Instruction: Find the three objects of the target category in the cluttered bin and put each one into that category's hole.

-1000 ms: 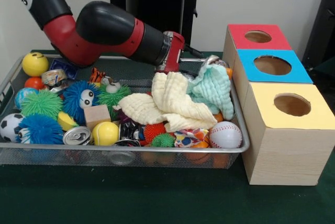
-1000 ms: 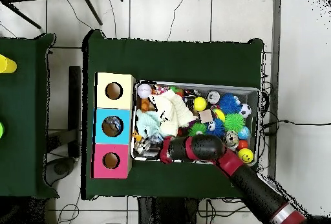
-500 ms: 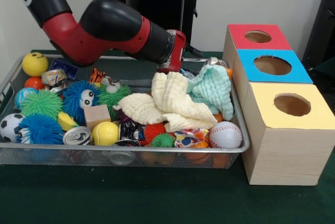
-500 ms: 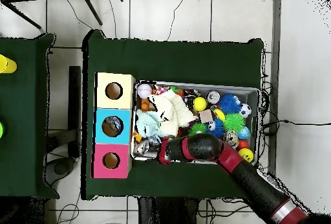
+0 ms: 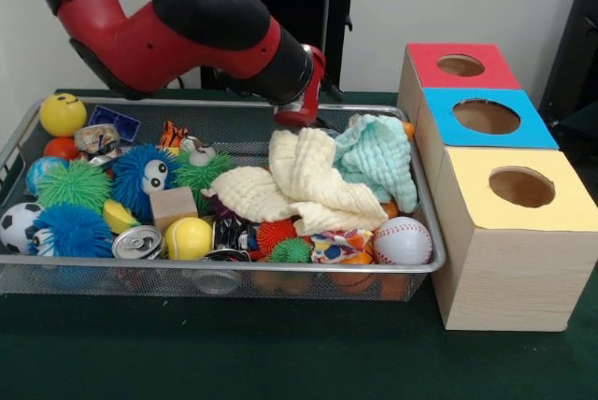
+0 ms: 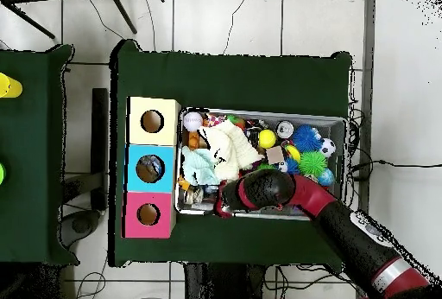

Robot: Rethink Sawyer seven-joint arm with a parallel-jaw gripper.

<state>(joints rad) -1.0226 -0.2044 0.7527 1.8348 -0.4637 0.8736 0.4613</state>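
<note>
- Frontally, the wire bin (image 5: 425, 232) holds cream cloth (image 5: 304, 185), mint cloth (image 5: 383, 157), baseball (image 5: 403, 240), can (image 5: 138, 243); gripper (image 5: 297, 112) above the back rim, grip unclear
- Overhead, the arm (image 6: 285, 192) covers the bin's (image 6: 259, 112) near edge beside the three-hole box (image 6: 152, 167)

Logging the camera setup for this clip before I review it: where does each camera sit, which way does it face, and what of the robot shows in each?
Front view: sits raised across the table, facing the mesh bin and the three-hole box; the red and black arm comes down from above, its gripper tips hidden.
Overhead view: looks straight down on the table; the arm enters from the lower right, over the bin.
Shared: bin, box, cream cloth, arm.
</note>
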